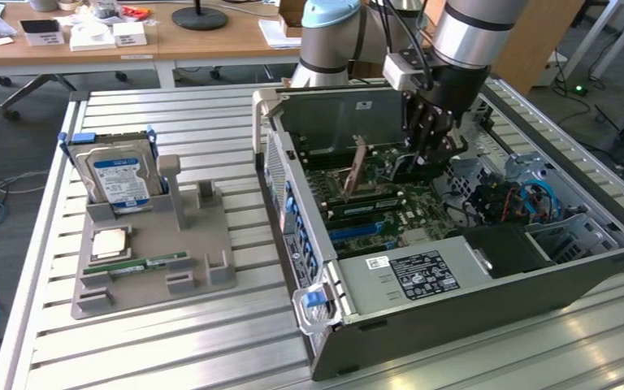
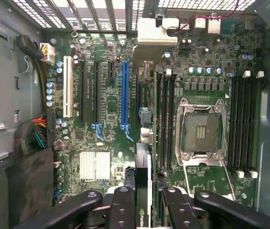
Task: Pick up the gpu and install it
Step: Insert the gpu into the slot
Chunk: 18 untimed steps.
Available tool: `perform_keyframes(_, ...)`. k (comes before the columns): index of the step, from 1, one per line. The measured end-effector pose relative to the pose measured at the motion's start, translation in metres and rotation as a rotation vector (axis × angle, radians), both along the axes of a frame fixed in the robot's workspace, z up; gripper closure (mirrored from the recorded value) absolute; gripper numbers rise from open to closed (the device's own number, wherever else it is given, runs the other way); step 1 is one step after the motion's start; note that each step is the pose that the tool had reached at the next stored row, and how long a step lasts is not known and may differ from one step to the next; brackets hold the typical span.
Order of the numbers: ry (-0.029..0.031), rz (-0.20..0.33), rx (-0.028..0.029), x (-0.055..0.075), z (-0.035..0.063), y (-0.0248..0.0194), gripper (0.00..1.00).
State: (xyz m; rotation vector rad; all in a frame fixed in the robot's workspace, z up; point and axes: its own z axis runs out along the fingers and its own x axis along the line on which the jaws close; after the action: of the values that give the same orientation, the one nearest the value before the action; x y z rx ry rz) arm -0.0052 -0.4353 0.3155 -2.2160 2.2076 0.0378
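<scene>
Inside the open computer case (image 1: 572,268), the gripper (image 2: 144,206) is clamped on the graphics card (image 2: 143,181). It holds the card on edge above the motherboard, just beside the long blue slot (image 2: 124,95), with the card's pale metal bracket toward the vented rear wall. In the exterior view the gripper (image 1: 426,158) reaches down among the case's parts. Whether the card's edge already touches a slot cannot be told.

Seating the card well probably means keeping it upright and parallel to its slot. The bracket should meet the rear opening squarely, and the push should go straight down without twisting, clear of the memory slots and the empty processor socket (image 2: 201,129).

A sideways logo on the card, between the fingers, appears to read NVIDIA. The blue label on the hard drive (image 1: 117,175), standing in the grey holder (image 1: 209,272) outside the case, is too small to read. So is the sticker on the power supply (image 1: 421,272).
</scene>
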Motion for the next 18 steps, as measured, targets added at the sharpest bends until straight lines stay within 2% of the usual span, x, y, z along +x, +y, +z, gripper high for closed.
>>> perform_keyframes(9, -0.0013, 0.006, 0.0001, -0.0024, -0.0087, 0.0000, 0.74)
perform_keyframes(18, -0.0015, 0.009, 0.0004, -0.0029, -0.0101, 0.0001, 0.74)
